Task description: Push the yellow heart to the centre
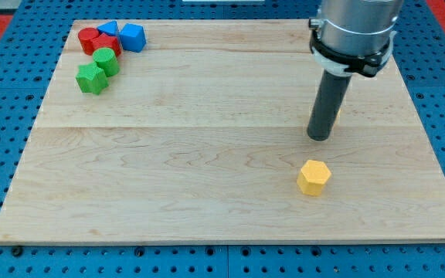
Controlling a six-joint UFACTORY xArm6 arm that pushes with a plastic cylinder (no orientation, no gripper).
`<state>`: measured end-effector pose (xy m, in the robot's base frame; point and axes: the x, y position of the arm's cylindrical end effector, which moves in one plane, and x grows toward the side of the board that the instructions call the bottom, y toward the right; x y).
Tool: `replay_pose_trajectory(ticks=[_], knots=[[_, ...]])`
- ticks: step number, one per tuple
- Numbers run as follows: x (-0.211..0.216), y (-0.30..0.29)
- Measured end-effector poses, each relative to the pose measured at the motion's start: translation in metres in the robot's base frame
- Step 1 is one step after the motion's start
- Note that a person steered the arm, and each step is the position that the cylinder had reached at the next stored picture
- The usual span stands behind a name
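Observation:
My dark rod comes down from the view's top right, and my tip (319,137) rests on the wooden board (207,154) right of centre. A sliver of a yellow block (337,117) shows at the rod's right edge, just above the tip. Most of it is hidden behind the rod, so its shape cannot be made out. A yellow hexagon block (314,177) lies just below the tip, a short gap away.
A cluster sits at the board's top left corner: two red blocks (89,38) (109,45), a blue block (108,30), a blue block (132,36), and two green blocks (105,60) (92,78). Blue pegboard surrounds the board.

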<state>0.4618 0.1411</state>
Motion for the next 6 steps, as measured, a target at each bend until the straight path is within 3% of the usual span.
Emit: replay_pose_trajectory(ticks=[1, 3, 4, 5, 6], knots=[[-0.015, 0.028], [-0.072, 0.02], [-0.072, 0.088], [-0.105, 0.051], [-0.127, -0.065]])
